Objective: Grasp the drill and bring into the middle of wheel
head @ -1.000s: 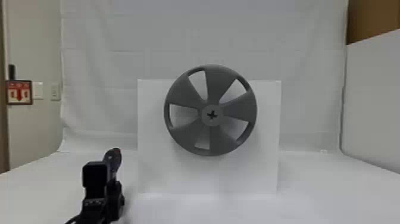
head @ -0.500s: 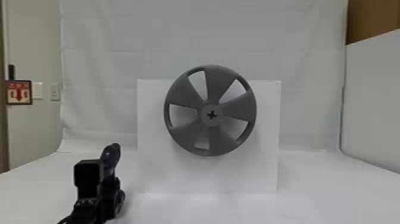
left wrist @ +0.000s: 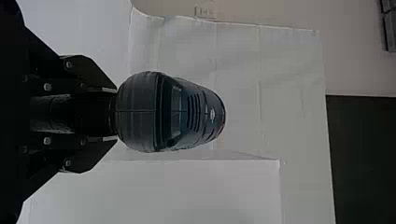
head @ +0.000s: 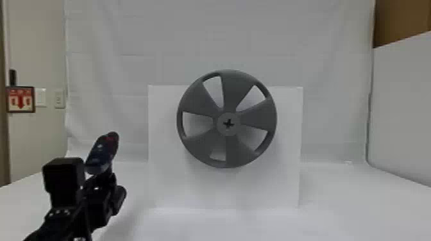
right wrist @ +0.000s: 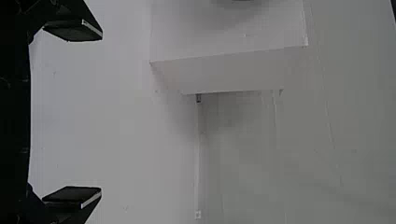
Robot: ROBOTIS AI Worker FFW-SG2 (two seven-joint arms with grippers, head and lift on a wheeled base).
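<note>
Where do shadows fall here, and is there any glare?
Head view: soft shadows on the upright white panel below the dark grey five-spoked wheel and on the white tabletop by the black left arm, no strong glare; left wrist view: dull sheen on the dark rounded drill; right wrist view: soft shadow beside the panel.

Black arm [head: 56, 224], boxy black housing [head: 63, 182], small round grey screws [left wrist: 47, 87]
</note>
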